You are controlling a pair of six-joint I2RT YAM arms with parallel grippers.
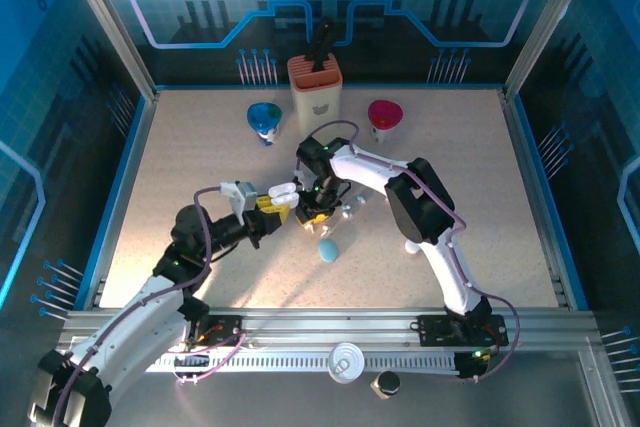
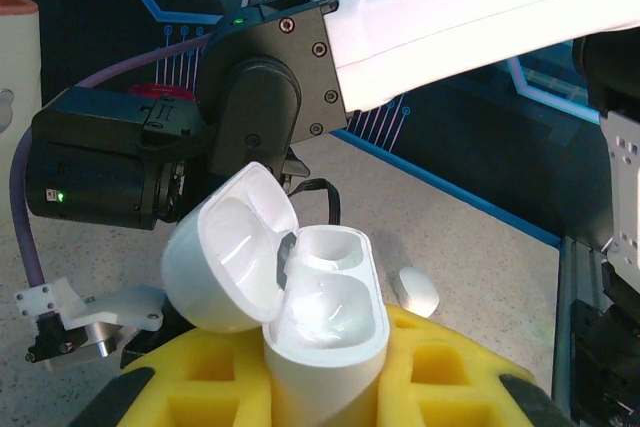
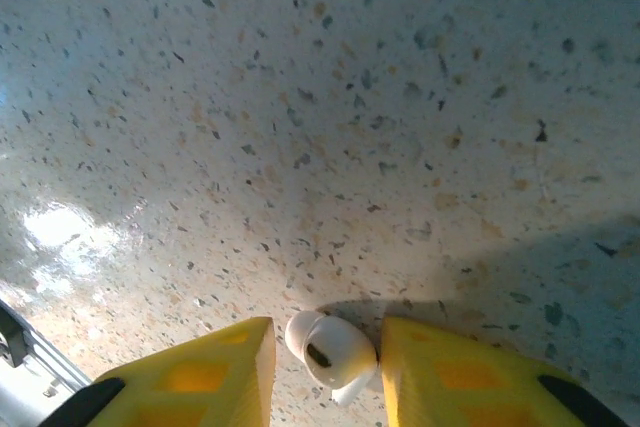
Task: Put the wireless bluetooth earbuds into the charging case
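Shows, at left, the left arm (image 1: 150,287) stretched from the near-left corner toward the centre of the table (image 1: 480,177), forearm low and nearly level. Ends in the left gripper (image 1: 266,205), yellow fingers (image 2: 430,367) clamped on the base of the charging case (image 2: 325,322). White and glossy, held upright at table centre, with its lid (image 2: 235,262) swung open to the left and two hollow wells facing up. Just right of it on the speckled surface, from the left wrist: a small white pebble-shaped piece (image 2: 415,290). Nearer, at centre: a pale blue case (image 1: 328,250) lying alone.

At right, shows the right arm (image 1: 440,237) rising from the near-right base, arching far and leftward, wrist bent straight down just beside the held case. Carries the right gripper (image 1: 318,209) at the tabletop, jaws narrow, set either side of one of the wireless bluetooth earbuds (image 3: 330,352) — a tiny white glossy bud with a dark oval spot, lying on the table at centre. Leaves a sliver of gap at one fingertip — not clamped.
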